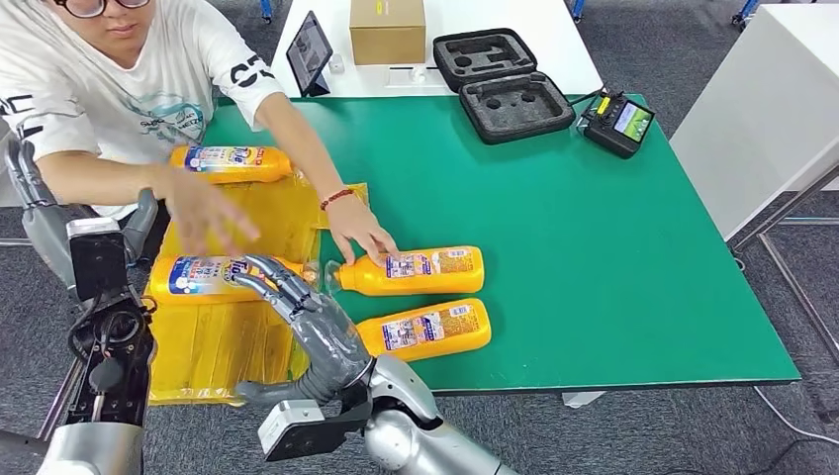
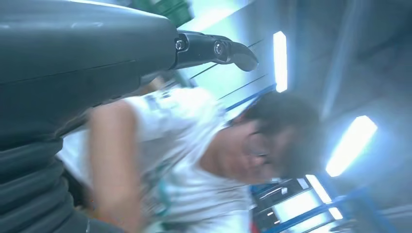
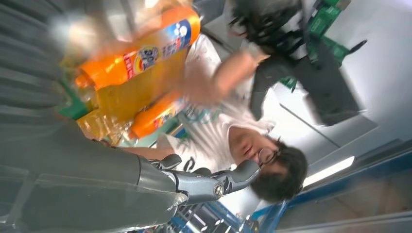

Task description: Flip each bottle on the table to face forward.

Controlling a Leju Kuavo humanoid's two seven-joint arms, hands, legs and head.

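Right hand, fingers spread and holding nothing, hovers just beside the near-left bottle (lying on the bench); left hand is open and empty.

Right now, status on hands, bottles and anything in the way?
Right hand open, hovering by near-left bottle. Left hand raised at table edge, open and empty. Four bottles lying down. Person's hand on middle bottle, in the way.

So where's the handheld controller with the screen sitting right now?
In the head view, the controller sits at the green table's far right edge, beside the open black foam case.
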